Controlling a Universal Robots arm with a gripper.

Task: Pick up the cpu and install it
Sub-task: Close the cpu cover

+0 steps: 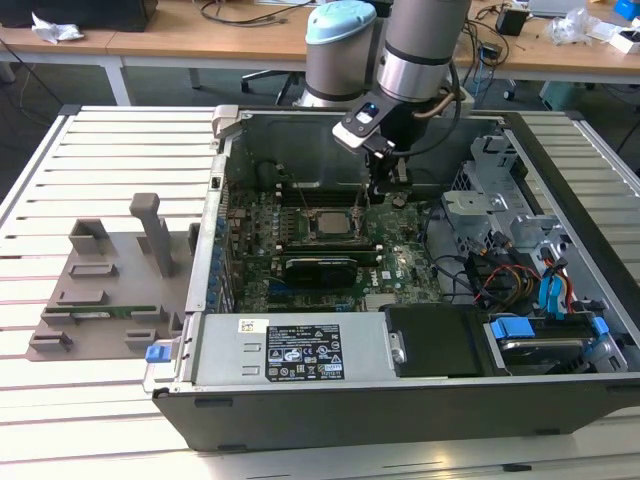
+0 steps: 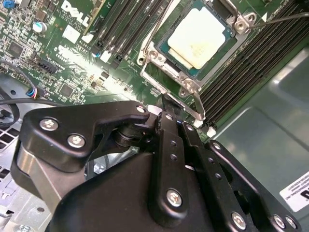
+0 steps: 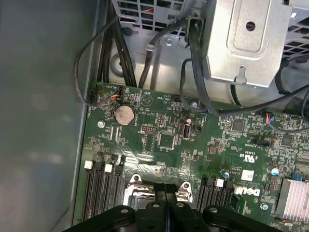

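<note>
In the first wrist view the end effector (image 3: 165, 189) shows its two black fingers pressed together along one seam. It is narrow and holds nothing. I judge it has no load to carry, since the cpu (image 2: 199, 35) lies flat inside the socket (image 2: 159, 55), pale metal plate upward and square with the frame opening. That is how a chip must sit to meet the contacts beneath.

In the second wrist view the fingertips hang at one corner of the socket, right at its metal frame. I cannot tell whether they touch it. A thin wire lever (image 2: 285, 17) runs off from the socket's far corner, and I cannot tell whether the retention frame is clamped down.

Rows of black memory slots (image 2: 241, 72) flank the socket on two sides and look unfilled, so the approach from above stays free. The green motherboard (image 3: 164, 140) spreads out around the socket. A coin battery (image 3: 124, 115) sits well apart from the socket, and black cables lie beyond it.

In the exterior view the computer case (image 1: 400, 410) lies on its side on the slatted bench (image 1: 100, 150). This turns the board upward so the arm can reach down to the socket. Outside the case, well apart from the socket, a grey fixture (image 1: 100, 255) holds a green memory stick (image 1: 100, 312).
</note>
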